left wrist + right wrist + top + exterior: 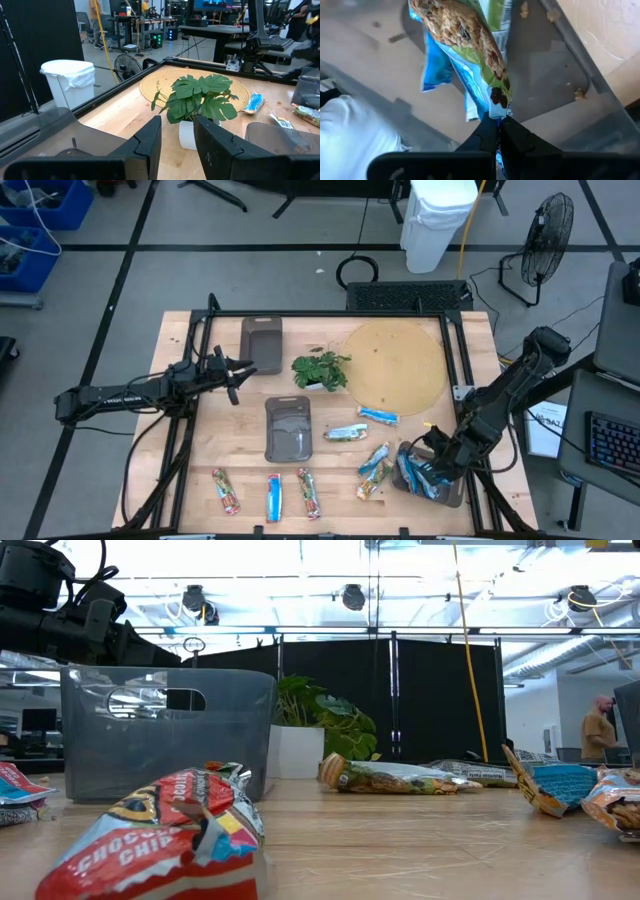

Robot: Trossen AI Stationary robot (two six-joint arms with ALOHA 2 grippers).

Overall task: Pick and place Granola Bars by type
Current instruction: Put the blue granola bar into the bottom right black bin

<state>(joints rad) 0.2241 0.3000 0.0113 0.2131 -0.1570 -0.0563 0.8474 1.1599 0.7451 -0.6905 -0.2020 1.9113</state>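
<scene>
My right gripper (428, 463) (498, 132) is down in the grey tray (447, 495) at the table's near right and is shut on a green-tan granola bar (465, 45). Blue-silver bars (436, 70) lie in that tray beside it. Loose bars lie flat on the table: two red ones (225, 490) (308, 492) and a blue one (273, 496) along the near edge, a green-tan one (345, 432), a blue one (378, 416) and two more (374, 468) near the middle. My left gripper (238, 370) (177, 135) hovers open beside the far tray (261, 343), holding nothing. My right gripper pinches the green-tan bar by the end of its wrapper (496, 102) between its two fingers. The bar stretches away from the fingertips over the tray's floor (545, 75). A blue wrapper runs right up to the fingers too; whether it is in the pinch, I cannot tell.
A small leafy plant in a white pot (321, 370) (200, 100) stands mid-table, straight ahead of my left gripper. A round tan mat (395, 365) lies at the far right, and a third grey tray (288, 428) sits in the middle. A person (600, 725) stands in the room behind.
</scene>
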